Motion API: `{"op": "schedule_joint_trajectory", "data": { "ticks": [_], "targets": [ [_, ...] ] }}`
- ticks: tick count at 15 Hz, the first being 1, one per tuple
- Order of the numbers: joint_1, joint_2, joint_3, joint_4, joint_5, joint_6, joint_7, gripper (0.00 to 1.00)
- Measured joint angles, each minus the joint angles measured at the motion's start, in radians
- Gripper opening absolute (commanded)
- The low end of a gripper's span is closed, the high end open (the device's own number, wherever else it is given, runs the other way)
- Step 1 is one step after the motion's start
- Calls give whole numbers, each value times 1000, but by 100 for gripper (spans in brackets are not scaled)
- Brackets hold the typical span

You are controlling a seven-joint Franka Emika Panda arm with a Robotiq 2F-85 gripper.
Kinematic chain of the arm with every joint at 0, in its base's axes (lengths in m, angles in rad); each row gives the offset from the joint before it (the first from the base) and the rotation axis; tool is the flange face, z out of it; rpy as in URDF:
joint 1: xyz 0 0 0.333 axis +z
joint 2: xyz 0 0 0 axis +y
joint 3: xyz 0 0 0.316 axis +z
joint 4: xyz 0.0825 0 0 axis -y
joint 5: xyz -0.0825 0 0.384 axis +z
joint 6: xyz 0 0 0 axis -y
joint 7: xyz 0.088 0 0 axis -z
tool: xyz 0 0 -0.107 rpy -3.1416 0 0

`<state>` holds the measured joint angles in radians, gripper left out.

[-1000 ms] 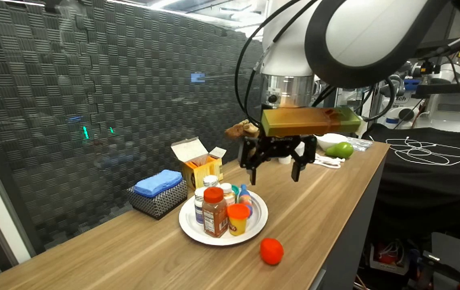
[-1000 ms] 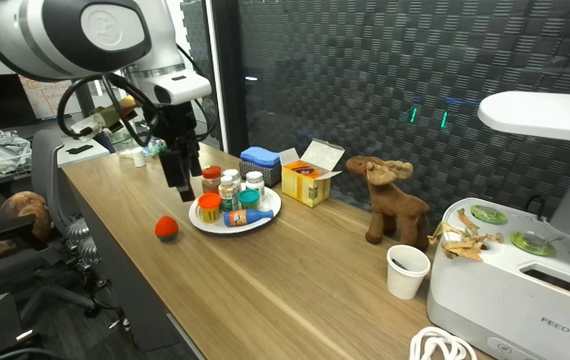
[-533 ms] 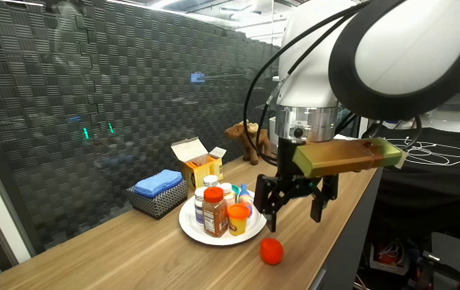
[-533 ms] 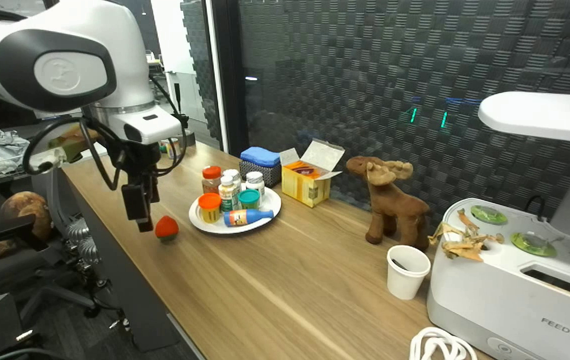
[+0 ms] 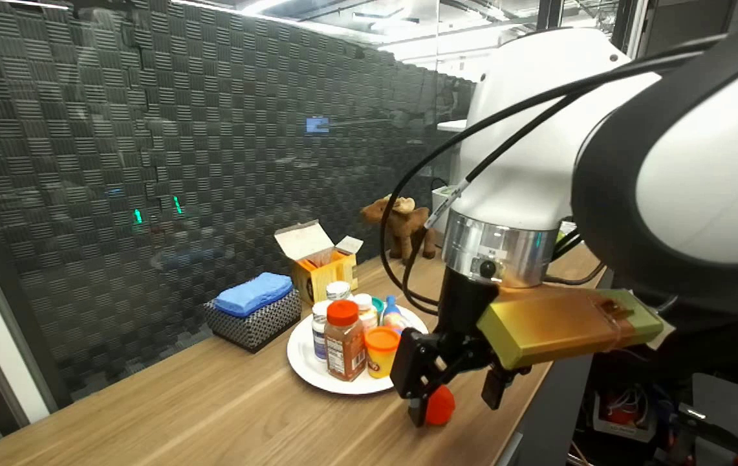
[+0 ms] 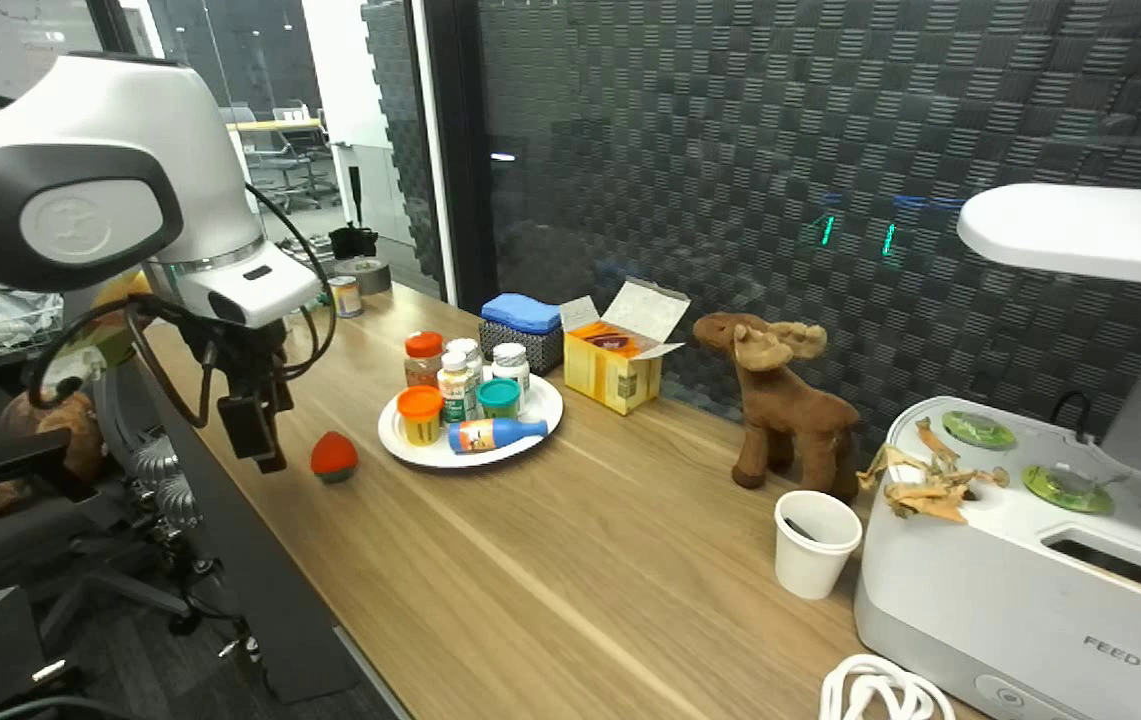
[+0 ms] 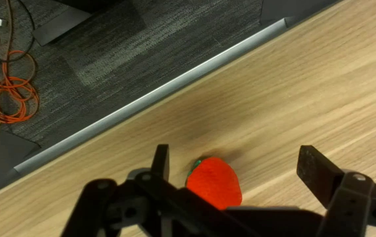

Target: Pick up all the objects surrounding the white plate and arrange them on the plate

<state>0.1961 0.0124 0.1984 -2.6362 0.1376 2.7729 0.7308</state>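
Spread fingers (image 7: 318, 176) close by a red strawberry (image 7: 216, 182)
The fingers stand wide apart; in an exterior view, bare bench (image 6: 530, 560) shows between them and the strawberry, which rests there just beside the white plate (image 6: 551, 402). On the plate crowd a red-lidded spice jar (image 6: 423, 362), an orange-lidded yellow tub (image 6: 421, 426), a green-lidded tub (image 6: 499, 396), three white-capped pill bottles (image 6: 456, 388) and a blue bottle (image 6: 495, 434) lying on its side.
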Motion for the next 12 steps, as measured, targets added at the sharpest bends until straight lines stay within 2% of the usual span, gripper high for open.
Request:
{"op": "schedule_joint_trajectory", "data": {
  "ticks": [4,7,9,12],
  "targets": [
    [8,65,2,-7,-19,137,2,100],
    [11,115,-18,-7,-93,238,27,100],
    [23,138,-61,-7,-173,292,60,100],
    [66,148,-164,-7,-289,333,98,100]
  ]
}}
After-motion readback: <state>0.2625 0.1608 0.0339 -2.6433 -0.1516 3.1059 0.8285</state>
